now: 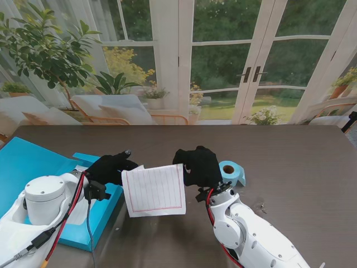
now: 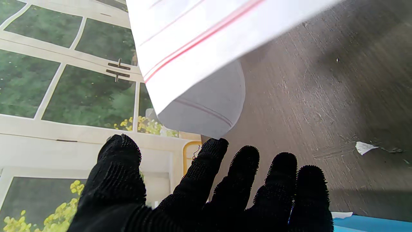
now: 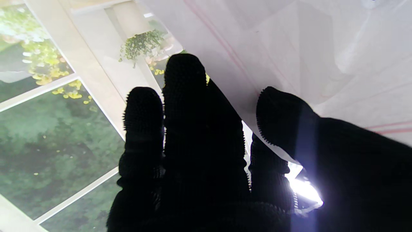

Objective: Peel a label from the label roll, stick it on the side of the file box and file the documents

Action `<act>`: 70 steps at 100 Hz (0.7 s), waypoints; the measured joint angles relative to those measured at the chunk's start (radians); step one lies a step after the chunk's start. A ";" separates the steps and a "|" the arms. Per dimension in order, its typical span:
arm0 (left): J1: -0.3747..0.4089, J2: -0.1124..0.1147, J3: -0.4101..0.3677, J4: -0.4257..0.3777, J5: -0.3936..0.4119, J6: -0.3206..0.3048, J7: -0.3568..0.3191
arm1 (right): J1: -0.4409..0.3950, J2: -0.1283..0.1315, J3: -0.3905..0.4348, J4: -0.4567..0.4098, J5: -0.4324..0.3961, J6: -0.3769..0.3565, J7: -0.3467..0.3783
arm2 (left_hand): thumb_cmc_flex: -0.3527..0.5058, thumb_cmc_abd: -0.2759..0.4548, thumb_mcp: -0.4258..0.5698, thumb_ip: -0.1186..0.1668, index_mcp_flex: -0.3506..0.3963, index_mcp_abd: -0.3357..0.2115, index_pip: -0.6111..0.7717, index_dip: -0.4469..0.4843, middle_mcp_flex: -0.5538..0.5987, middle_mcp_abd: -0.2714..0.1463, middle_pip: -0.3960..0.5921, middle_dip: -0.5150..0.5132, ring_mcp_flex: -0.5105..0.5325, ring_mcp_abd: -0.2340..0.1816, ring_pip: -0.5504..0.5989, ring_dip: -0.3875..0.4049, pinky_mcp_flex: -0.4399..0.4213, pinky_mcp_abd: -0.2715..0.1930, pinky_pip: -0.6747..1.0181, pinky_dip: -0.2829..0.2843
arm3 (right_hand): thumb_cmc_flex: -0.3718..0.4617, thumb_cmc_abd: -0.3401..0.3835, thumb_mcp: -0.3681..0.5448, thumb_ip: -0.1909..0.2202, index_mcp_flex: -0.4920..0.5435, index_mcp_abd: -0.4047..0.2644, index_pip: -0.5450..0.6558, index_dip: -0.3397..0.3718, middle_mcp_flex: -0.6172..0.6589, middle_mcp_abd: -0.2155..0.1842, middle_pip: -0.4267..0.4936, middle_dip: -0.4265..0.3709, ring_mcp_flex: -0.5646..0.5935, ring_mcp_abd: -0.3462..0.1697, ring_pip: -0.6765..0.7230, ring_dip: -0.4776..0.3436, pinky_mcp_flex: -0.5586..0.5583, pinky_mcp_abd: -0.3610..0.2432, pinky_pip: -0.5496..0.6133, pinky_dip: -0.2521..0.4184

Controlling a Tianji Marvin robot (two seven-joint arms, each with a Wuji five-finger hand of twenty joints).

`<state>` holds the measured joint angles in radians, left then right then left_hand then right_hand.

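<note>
The counter (image 1: 290, 162) is seen from above the shoulders, facing the glass doors (image 1: 254, 61). Each wrist view is taken close along gloved fingers (image 2: 238, 180). The lined sheet (image 1: 154, 190) is shared by all three views.

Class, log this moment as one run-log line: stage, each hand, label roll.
stage: filing document | right hand: shut on ruled sheet, lifted | left hand: open, at sheet edge over file box | label roll: on table
</note>
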<state>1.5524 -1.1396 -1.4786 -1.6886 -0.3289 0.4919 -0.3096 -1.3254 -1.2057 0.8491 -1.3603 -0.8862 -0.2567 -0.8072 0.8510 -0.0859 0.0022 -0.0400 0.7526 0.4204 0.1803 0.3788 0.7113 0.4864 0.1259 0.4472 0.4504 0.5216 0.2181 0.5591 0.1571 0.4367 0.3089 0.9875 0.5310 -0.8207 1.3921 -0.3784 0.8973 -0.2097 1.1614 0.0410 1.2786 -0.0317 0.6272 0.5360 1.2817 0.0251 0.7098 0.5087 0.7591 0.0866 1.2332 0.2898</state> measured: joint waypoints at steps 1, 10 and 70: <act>0.000 0.000 0.000 0.000 0.000 0.000 -0.001 | 0.000 0.000 0.000 0.000 0.000 0.000 0.000 | 0.000 0.000 0.000 0.000 0.000 0.000 0.000 0.000 0.000 0.000 0.000 0.000 0.000 0.000 0.000 0.000 0.000 0.000 0.000 0.000 | 0.000 0.000 0.000 0.000 0.000 0.000 0.000 0.000 0.000 0.000 0.000 0.000 0.000 0.000 0.000 0.000 0.000 0.000 0.000 0.000; -0.001 0.002 -0.002 0.004 -0.006 -0.001 -0.014 | 0.002 0.000 0.000 0.000 0.000 0.000 0.000 | 0.000 0.000 0.000 0.000 0.000 0.000 0.000 0.000 0.000 0.000 0.000 0.000 0.000 0.000 0.002 0.000 0.000 0.000 0.000 0.000 | 0.000 0.000 0.000 0.000 0.000 0.000 0.000 0.000 0.000 0.000 0.000 0.000 0.000 0.000 0.000 0.000 0.000 0.000 0.000 0.000; 0.004 0.008 -0.038 -0.006 0.079 0.006 -0.003 | 0.004 0.002 0.013 -0.003 -0.006 0.007 0.008 | 0.000 0.000 0.000 0.000 -0.006 0.000 -0.009 0.000 0.000 0.000 0.000 0.000 0.000 0.000 0.014 0.001 0.001 0.000 0.000 0.001 | 0.000 0.000 0.000 0.000 0.000 0.000 0.000 0.000 0.000 0.000 0.000 0.000 0.000 0.000 0.000 0.000 0.000 0.000 0.000 0.000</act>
<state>1.5568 -1.1321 -1.5165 -1.6943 -0.2501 0.4977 -0.3129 -1.3216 -1.2040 0.8620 -1.3633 -0.8917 -0.2498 -0.7995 0.8514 -0.0859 0.0022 -0.0400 0.7463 0.4204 0.1716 0.3788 0.7113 0.4864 0.1259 0.4475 0.4504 0.5216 0.2318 0.5600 0.1579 0.4367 0.3089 0.9882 0.5310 -0.8207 1.3921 -0.3784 0.8973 -0.2097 1.1614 0.0410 1.2786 -0.0317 0.6272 0.5360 1.2817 0.0251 0.7100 0.5088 0.7591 0.0866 1.2332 0.2898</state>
